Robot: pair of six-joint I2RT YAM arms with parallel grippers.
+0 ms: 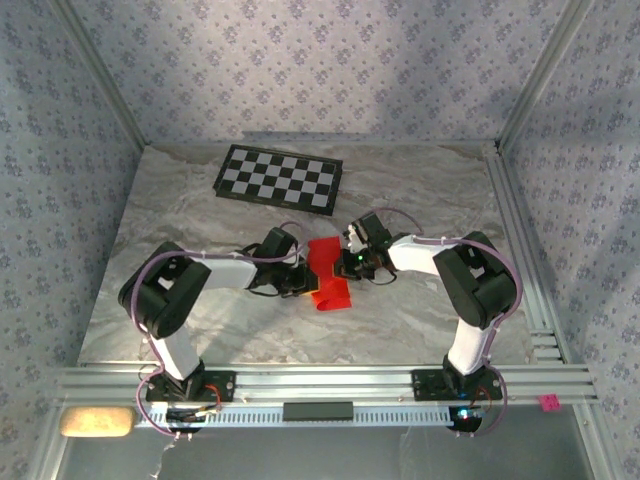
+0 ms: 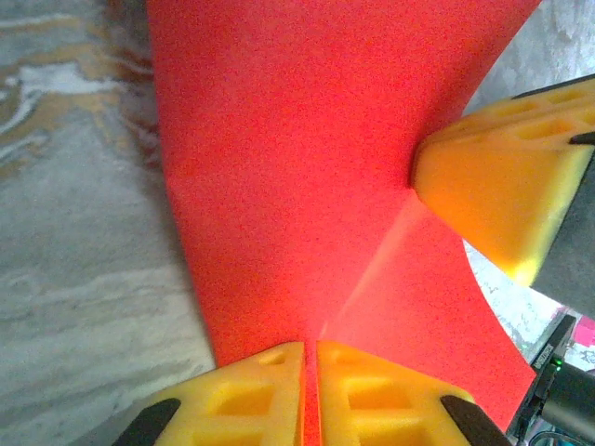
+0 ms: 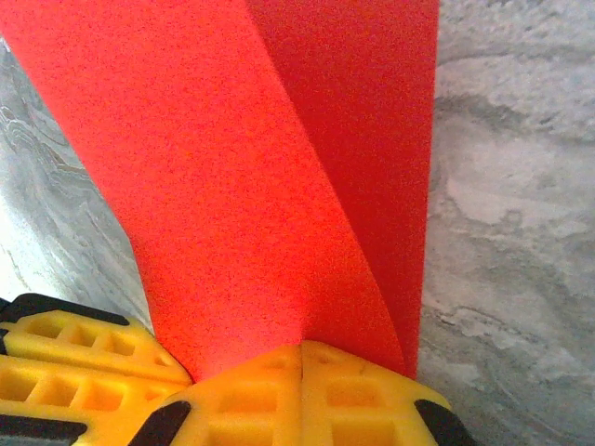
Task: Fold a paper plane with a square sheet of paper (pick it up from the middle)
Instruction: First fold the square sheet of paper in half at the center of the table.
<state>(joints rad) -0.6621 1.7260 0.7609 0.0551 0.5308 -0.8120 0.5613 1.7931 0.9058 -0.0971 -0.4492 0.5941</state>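
Left gripper (image 2: 311,372) closing on one edge of square sheet of paper (image 2: 297,167), yellow fingers still slightly apart with red sheet between them. Right gripper (image 3: 302,364) clamping opposite side, pads squeezing paper. Sheet arching between both wrists at mid-table, soft fold line showing, probably being bent over for centre crease. Checkerboard (image 1: 280,177) lying well behind on marble table (image 1: 430,320), not obstructing. Grippers crowding each other, risking finger contact.

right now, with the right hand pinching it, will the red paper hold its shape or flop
Probably floppy: the red paper curves and creases between the left hand and right hand. Likely very light, being a thin sheet. Pulling apart could tear it.
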